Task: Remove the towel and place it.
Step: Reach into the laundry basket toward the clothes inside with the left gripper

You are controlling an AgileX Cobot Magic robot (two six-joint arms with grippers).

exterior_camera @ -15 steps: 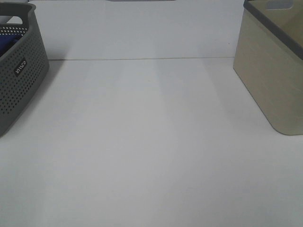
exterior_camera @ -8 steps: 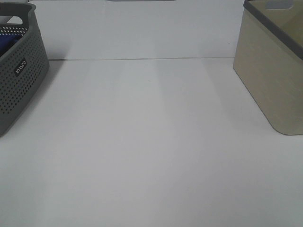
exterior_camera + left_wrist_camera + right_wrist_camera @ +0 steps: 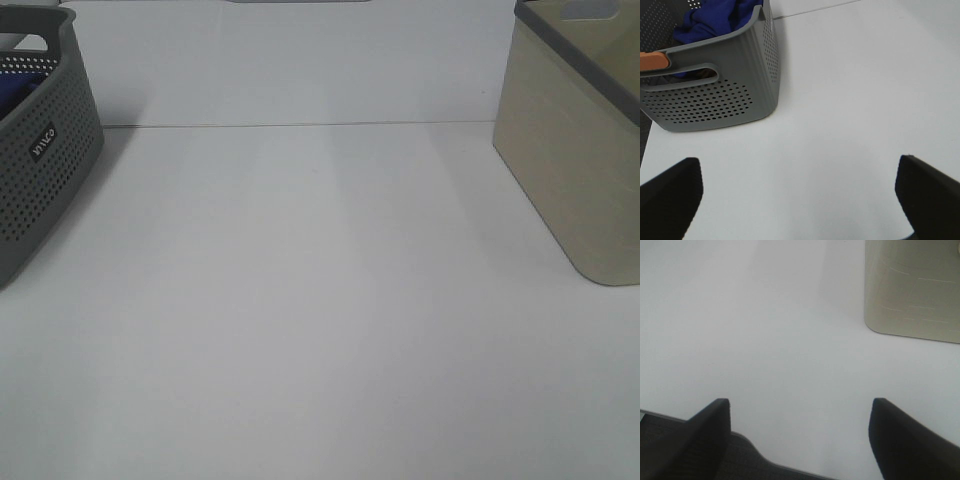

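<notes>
The royal-blue towel (image 3: pixel 715 17) lies crumpled inside the grey perforated basket (image 3: pixel 725 95). In the exterior high view only a blue sliver of the towel (image 3: pixel 12 90) shows in that basket (image 3: pixel 45 170) at the far left. My left gripper (image 3: pixel 800 192) is open and empty, well above the white table, short of the basket. My right gripper (image 3: pixel 800 432) is open and empty above the table's near edge, some way from the beige basket (image 3: pixel 912 287). Neither gripper shows in the exterior high view.
The beige basket with a grey rim (image 3: pixel 575 150) stands at the far right. An orange object (image 3: pixel 652 61) sits at the grey basket's rim. A white table (image 3: pixel 320 300) lies between the baskets. Its dark near edge (image 3: pixel 700 455) shows in the right wrist view.
</notes>
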